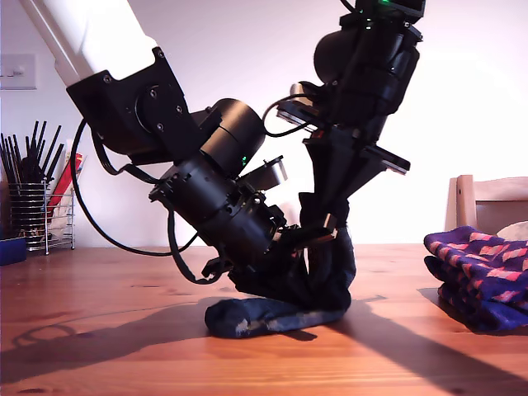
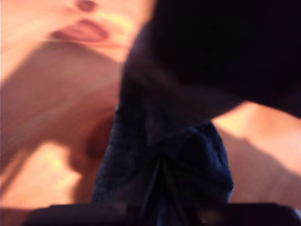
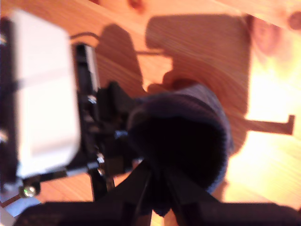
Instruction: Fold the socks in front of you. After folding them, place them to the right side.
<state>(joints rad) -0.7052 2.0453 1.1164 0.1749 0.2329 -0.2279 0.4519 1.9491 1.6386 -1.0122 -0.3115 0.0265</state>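
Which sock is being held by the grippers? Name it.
The plain dark sock mid-table: both grippers pinch it, its toe end trailing on the wood. The checked socks lie untouched at the exterior view's right.

A wooden table (image 1: 107, 322) with visible knots and grain is seen, crossed by long shadows. A plain dark grey-blue sock (image 1: 272, 313) is laid on it near the middle, its lower part flat on the wood and the rest drawn upward. A folded stack of navy-purple socks (image 1: 483, 280) with red-pink diamond checks is set at the table's edge on the exterior view's right. A wire utensil holder (image 1: 37, 216) and a blue container (image 1: 11, 250) are stood at the far edge on the exterior view's left.
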